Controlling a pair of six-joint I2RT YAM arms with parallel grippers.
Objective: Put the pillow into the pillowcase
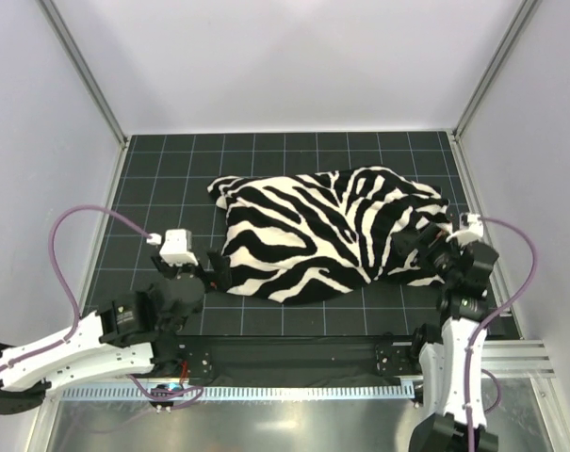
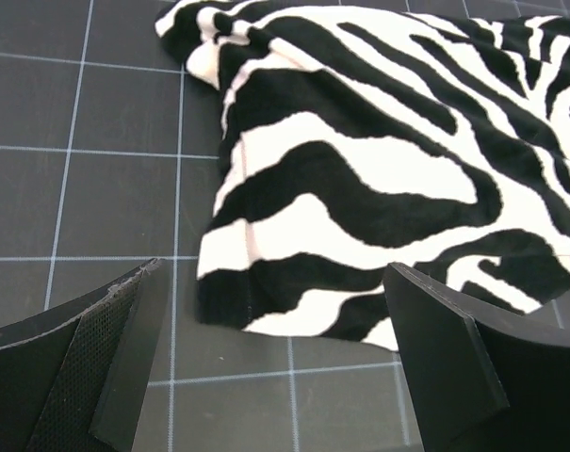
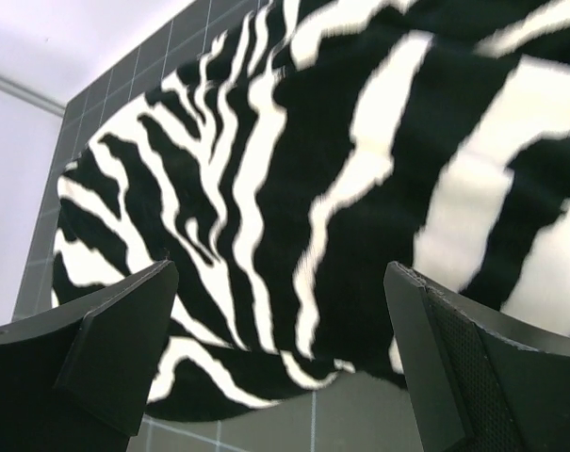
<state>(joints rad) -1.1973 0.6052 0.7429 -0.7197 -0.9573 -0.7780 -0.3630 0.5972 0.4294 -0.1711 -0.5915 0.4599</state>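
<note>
The pillowcase [image 1: 322, 231] lies zebra side up on the dark grid mat, puffy and rumpled, spanning the middle to the right. It also shows in the left wrist view [image 2: 379, 160] and the right wrist view [image 3: 341, 169]. No cream pillow shows in any view. My left gripper [image 1: 214, 266] is open and empty, just off the pillowcase's near left corner; its fingers [image 2: 124, 348] stand wide apart over bare mat. My right gripper [image 1: 421, 247] is open and empty at the pillowcase's right edge, its fingers [image 3: 115, 348] wide apart.
The dark grid mat [image 1: 153, 198] is walled by white panels at the left, back and right. A metal rail [image 1: 294, 353] runs along the near edge between the arm bases. Purple cables loop from both arms.
</note>
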